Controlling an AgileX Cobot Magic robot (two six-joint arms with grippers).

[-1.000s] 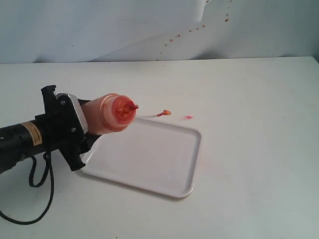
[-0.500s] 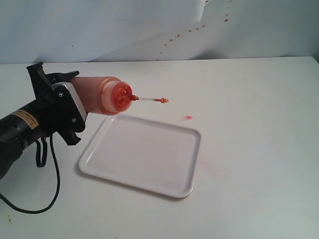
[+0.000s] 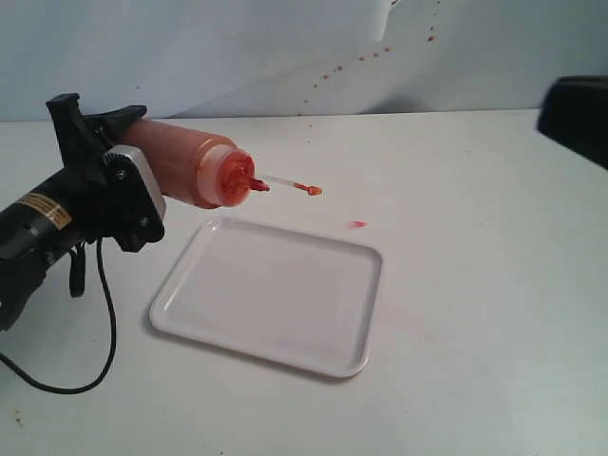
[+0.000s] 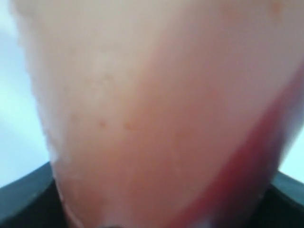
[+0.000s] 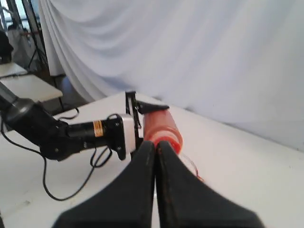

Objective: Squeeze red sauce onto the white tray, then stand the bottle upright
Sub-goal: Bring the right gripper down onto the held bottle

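Bottle (image 3: 185, 169): sauce (image 4: 242, 171) inside, near-horizontal, raised off tabletop (image 3: 475, 285) near tray (image 3: 285, 304) far-left corner; tethered cap (image 3: 314, 190) beyond nozzle. Left jaws clamped on bottle body. Right jaws together, well apart from tray.

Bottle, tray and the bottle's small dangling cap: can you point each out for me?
Bottle (image 3: 180, 161): exterior view, middle of its orange body.
Tray (image 3: 275, 290): exterior view, bare white floor.
Cap (image 3: 314, 190): exterior view, the orange tip at the tether's end.
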